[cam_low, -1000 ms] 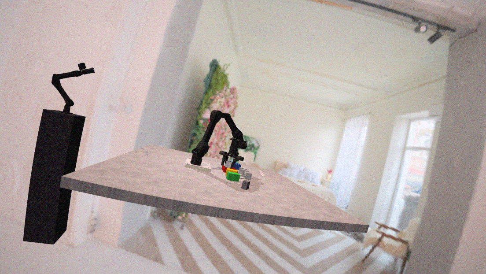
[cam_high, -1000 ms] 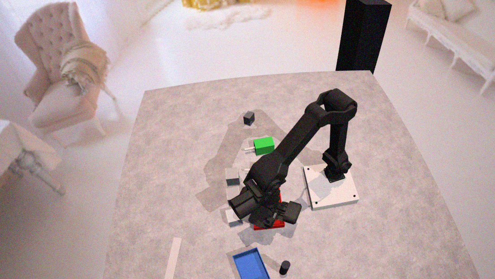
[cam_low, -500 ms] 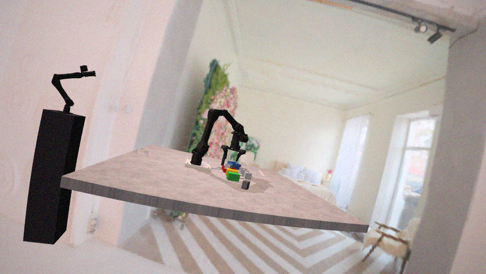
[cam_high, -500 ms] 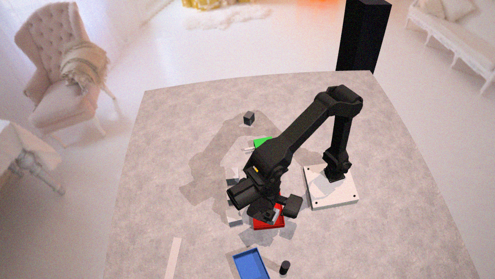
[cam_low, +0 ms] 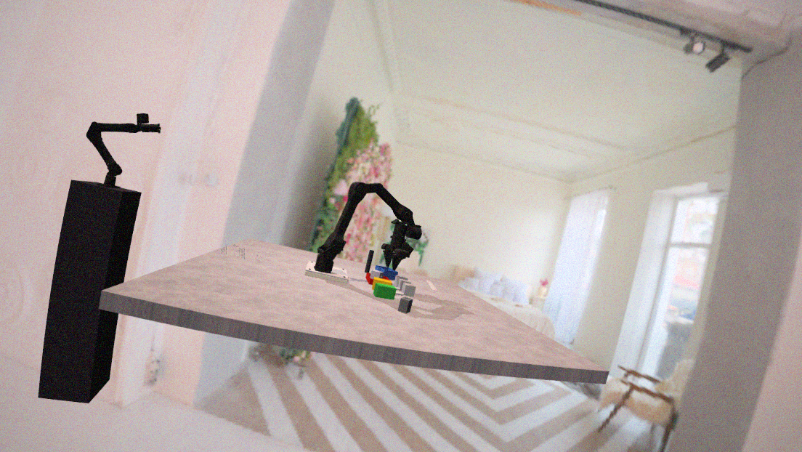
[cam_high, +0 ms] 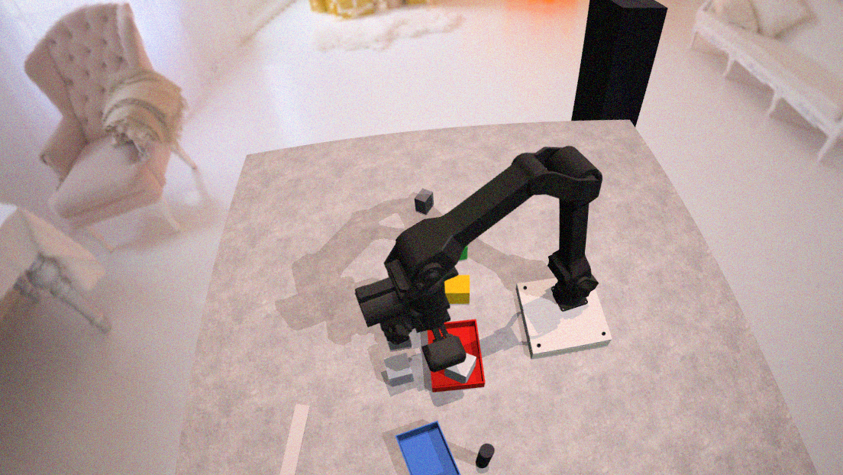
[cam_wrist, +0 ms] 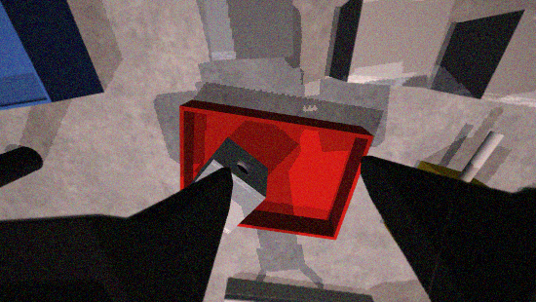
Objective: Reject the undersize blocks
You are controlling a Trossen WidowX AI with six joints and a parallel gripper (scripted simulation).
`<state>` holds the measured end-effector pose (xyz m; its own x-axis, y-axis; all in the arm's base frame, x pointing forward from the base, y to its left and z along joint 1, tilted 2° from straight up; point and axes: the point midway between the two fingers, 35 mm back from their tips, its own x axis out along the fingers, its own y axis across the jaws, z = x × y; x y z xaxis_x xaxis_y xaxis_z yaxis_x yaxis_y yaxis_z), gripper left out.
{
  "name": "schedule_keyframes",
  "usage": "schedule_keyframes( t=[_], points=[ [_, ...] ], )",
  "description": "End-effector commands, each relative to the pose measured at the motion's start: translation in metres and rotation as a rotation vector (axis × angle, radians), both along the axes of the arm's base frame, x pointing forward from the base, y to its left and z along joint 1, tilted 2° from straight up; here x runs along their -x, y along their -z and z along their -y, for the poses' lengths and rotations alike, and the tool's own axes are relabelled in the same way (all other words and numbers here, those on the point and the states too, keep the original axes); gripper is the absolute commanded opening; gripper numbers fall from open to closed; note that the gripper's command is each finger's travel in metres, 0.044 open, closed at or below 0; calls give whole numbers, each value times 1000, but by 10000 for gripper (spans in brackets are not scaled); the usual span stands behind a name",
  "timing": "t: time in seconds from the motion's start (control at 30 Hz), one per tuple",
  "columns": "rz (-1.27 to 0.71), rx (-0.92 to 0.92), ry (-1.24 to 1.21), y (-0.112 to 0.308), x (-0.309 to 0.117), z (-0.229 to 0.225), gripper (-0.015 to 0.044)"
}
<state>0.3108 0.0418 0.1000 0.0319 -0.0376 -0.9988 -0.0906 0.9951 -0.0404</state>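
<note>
Yellow block stands beside the red tray.

Red tray, on tabletop; inside, toward one end, one steel block, tilted, round hole in dark face. Hand, spread open above. Blue tray, partly in view, apart from the red.

Mottled grey-pink surface; on it: red tray, blue tray near it; black cylinder beside blue tray; dark cube; yellow block; green block, near yellow one; pale strip; steel blocks beside red tray; white base plate.
</note>
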Motion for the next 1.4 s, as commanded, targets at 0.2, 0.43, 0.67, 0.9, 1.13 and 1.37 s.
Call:
schedule_keyframes(
  t=[0.2, 0.43, 0.67, 0.9, 1.13, 1.37],
  points=[
    [-2, 0, -25, 0, 2, -3, 115],
    [-2, 0, -25, 0, 2, -3, 0],
    [-2, 0, -25, 0, 2, -3, 0],
    [-1, 0, -17, 0, 1, -3, 105],
    [-1, 0, -17, 0, 1, -3, 289],
    [12, -9, 257, -3, -9, 5, 325]
  ],
)
